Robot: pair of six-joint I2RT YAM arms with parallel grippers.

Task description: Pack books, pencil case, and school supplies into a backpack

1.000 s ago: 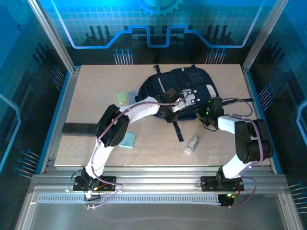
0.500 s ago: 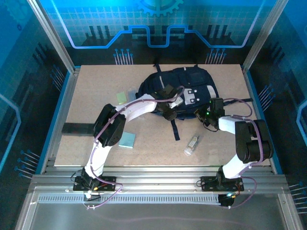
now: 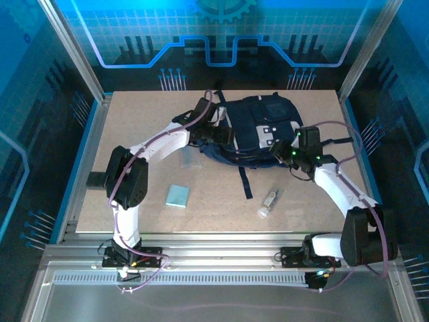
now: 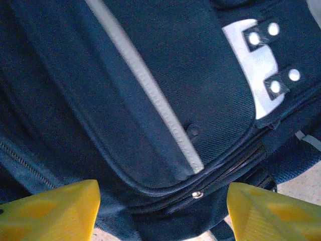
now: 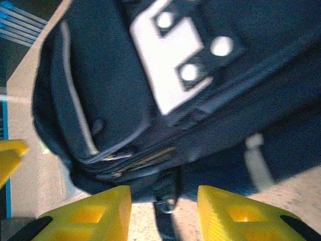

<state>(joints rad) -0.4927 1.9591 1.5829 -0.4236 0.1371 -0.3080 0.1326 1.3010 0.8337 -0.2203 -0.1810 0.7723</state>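
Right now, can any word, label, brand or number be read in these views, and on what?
None can be read.
The white patch on the backpack has only round studs, no print.
The teal pad and the clear tube are too small to show lettering.
The blue back wall shows line graphics, no words.

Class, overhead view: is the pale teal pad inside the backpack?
No, the pale teal pad lies on the table, apart from the backpack.

I've open tabletop (image 3: 134,111) in the far-left corner and near centre; the backpack (image 3: 258,124), between left arm (image 3: 157,144) and right arm (image 3: 338,191), blocks the far middle.
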